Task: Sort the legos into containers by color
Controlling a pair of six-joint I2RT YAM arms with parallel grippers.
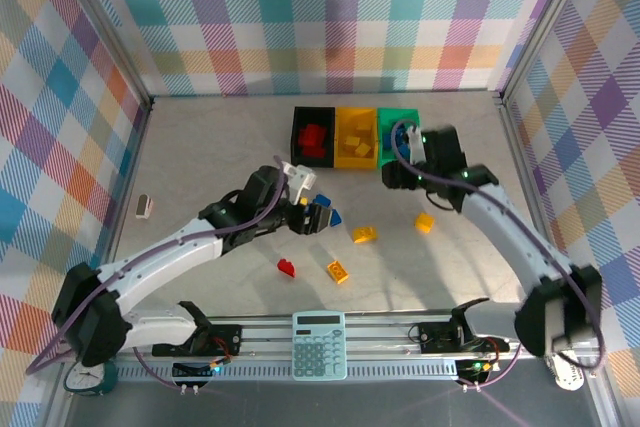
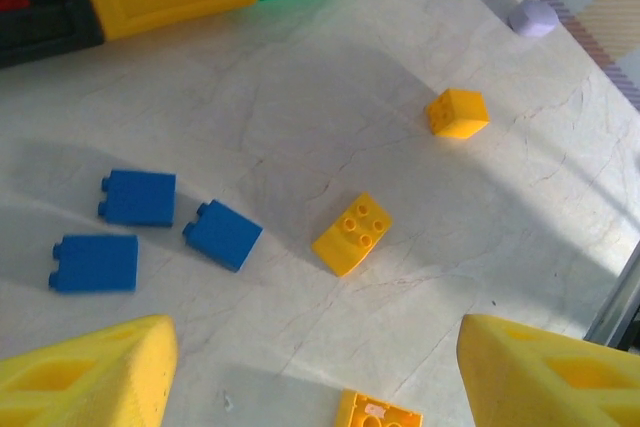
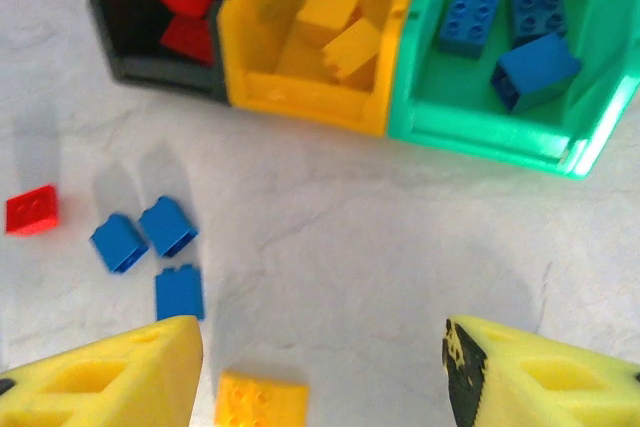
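Three containers stand in a row at the back: a black bin (image 1: 313,111) with red legos, a yellow bin (image 1: 357,166) with yellow ones, and a green bin (image 3: 470,137) with blue ones (image 3: 535,69). My left gripper (image 1: 320,215) hovers open over the table, near three loose blue legos (image 2: 222,234). A yellow lego (image 2: 352,233) lies ahead of its fingers and another (image 2: 378,412) below them. My right gripper (image 3: 320,372) is open in front of the green bin, with a yellow lego (image 3: 260,399) on the table under it. A red lego (image 1: 287,267) lies nearer the front.
A teal calculator (image 1: 319,344) rests on the rail at the near edge. A pale lilac lump (image 2: 532,17) sits by the patterned wall. A small pale object (image 1: 143,207) lies near the left wall. Another yellow lego (image 1: 425,221) lies right of centre.
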